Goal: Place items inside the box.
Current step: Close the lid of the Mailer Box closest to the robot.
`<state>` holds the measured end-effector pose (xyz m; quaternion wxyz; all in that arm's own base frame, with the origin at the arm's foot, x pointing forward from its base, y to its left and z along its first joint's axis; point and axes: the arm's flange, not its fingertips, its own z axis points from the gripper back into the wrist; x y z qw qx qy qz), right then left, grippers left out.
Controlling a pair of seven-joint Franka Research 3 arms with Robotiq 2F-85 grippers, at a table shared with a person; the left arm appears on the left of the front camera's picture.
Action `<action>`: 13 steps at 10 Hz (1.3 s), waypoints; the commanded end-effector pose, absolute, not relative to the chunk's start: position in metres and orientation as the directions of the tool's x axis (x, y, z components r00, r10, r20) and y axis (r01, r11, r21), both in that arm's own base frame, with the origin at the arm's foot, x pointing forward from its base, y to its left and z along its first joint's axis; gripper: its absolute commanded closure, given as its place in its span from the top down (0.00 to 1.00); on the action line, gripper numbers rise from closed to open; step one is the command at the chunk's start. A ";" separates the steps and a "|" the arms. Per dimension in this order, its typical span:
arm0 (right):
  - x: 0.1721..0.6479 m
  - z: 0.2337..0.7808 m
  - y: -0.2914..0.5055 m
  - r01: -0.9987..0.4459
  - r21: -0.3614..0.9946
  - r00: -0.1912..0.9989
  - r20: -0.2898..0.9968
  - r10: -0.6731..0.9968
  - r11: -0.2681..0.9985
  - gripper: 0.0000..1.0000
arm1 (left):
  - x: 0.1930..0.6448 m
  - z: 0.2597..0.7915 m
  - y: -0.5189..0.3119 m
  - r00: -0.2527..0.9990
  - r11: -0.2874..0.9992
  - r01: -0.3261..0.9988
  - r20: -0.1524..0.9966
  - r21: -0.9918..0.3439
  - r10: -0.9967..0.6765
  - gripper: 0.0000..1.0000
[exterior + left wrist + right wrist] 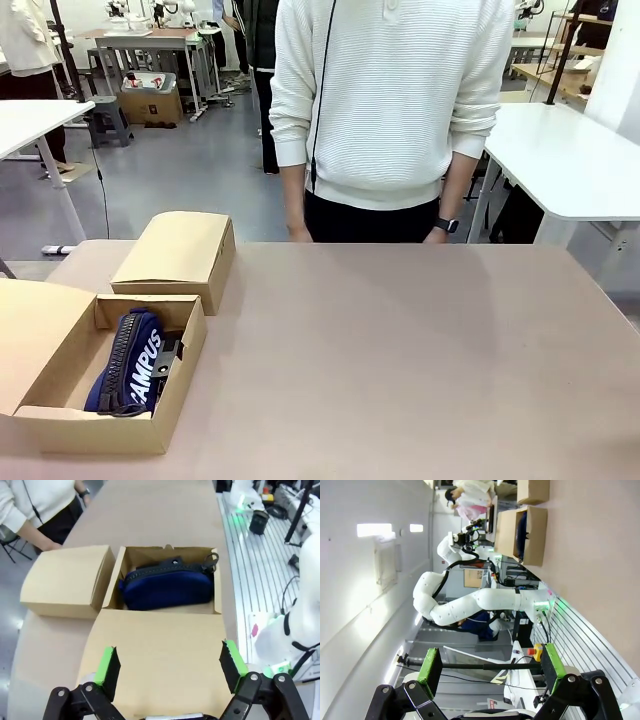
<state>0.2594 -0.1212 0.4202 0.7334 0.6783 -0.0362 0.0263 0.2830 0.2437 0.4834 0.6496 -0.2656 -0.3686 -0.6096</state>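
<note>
Inside the box (pixel 60 425) at eight o'clock on the table (pixel 400 360): navy pouch (pixel 128 362). Closed smaller box (pixel 178 258) just beyond. Left gripper (pixel 170 667) released above the lid; right gripper (pixel 490 667) released, empty.

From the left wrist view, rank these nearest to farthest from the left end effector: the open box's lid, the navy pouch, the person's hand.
1. Box lid, flat, right beneath the open left end effector.
2. Navy pouch, beyond it, inside the box.
3. Person's hand, far upper left, past the smaller box.
</note>
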 end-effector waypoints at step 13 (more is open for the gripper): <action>0.258 0.421 -0.123 -0.102 0.992 0.995 0.103 -0.011 0.071 1.00 | 0.283 0.479 0.245 -0.066 0.074 0.987 0.790 0.139 -0.610 1.00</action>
